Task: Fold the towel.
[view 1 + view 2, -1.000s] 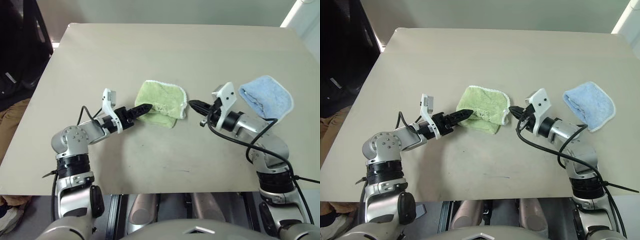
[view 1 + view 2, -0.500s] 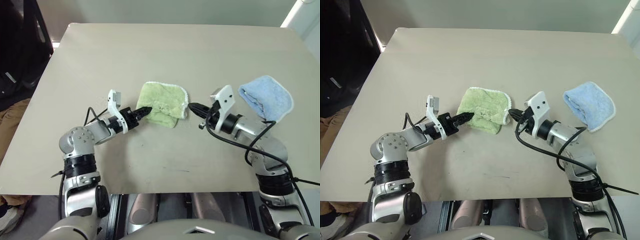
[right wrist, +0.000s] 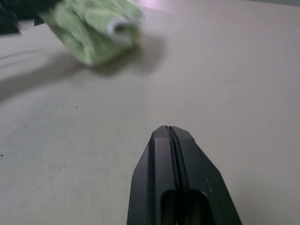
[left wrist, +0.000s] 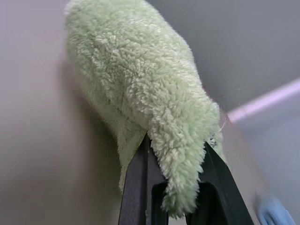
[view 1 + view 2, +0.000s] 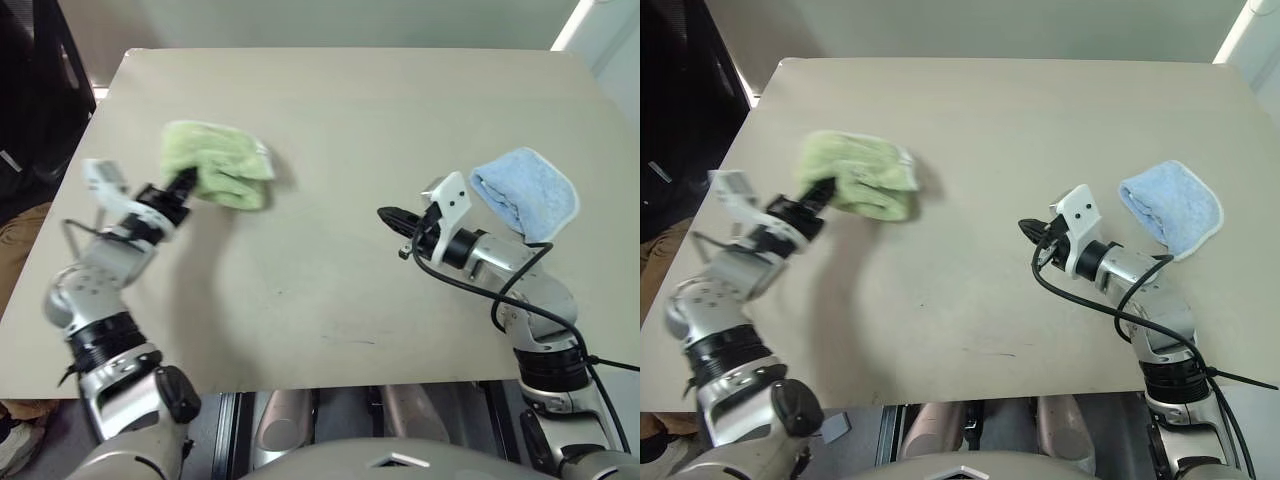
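Note:
The light green towel point(image 5: 215, 170) hangs bunched and folded above the left part of the table, with white edging showing at its right end. My left gripper point(image 5: 183, 181) is shut on the towel's near edge; in the left wrist view a thick fold of the towel point(image 4: 154, 108) sits pinched between the two black fingers point(image 4: 136, 187). My right gripper point(image 5: 384, 214) rests low over the table's middle right, shut and holding nothing, its fingers point(image 3: 169, 154) pressed together. From there the towel point(image 3: 93, 28) appears far off, above its shadow.
A smaller light blue cloth point(image 5: 527, 190) lies folded at the right side of the beige table point(image 5: 330, 110), just behind my right wrist. Dark objects stand beyond the table's left edge. A black cable loops along my right forearm.
My left gripper closed on the towel's edge and swung it up and far to the left, off the table's middle. The right arm stayed still.

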